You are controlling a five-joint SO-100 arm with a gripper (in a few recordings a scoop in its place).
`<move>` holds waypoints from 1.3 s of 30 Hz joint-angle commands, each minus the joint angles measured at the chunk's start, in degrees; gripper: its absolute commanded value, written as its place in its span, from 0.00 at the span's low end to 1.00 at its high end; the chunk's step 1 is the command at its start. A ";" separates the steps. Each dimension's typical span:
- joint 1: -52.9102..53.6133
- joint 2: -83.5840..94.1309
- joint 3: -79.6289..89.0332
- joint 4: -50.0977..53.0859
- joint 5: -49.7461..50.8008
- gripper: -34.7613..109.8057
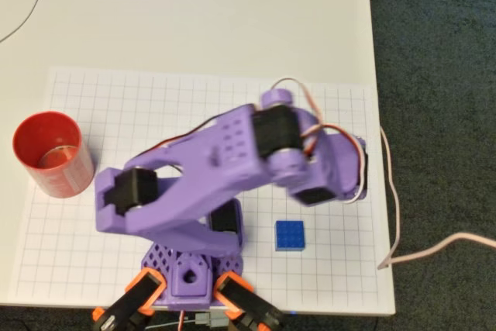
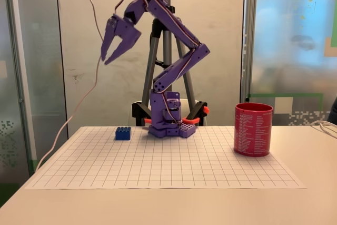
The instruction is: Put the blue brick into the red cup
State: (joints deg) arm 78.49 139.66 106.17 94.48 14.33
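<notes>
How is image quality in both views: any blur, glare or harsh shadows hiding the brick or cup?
Overhead view: soft and slightly blurred, even light, no glare; the blue brick and red cup read clearly. Fixed view: sharper, with diffuse light and faint shadows; the raised hand stands out against the pale wall.

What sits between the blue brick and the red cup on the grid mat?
The arm's purple base stands between the blue brick and red cup, in the fixed view.

We saw open grid mat (image 2: pixel 174 162) between the blue brick (image 2: pixel 122 133) and the red cup (image 2: pixel 253 129); only the arm base (image 2: pixel 169 125) stood between them.
</notes>
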 commanded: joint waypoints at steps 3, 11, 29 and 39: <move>-6.50 -6.86 7.56 -4.13 8.96 0.24; -6.24 -13.80 18.02 -8.88 12.57 0.24; -2.99 -19.07 30.85 -15.47 24.87 0.24; -3.52 -19.78 27.86 -13.89 22.94 0.24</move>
State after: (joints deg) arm 75.59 118.65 137.90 79.28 36.74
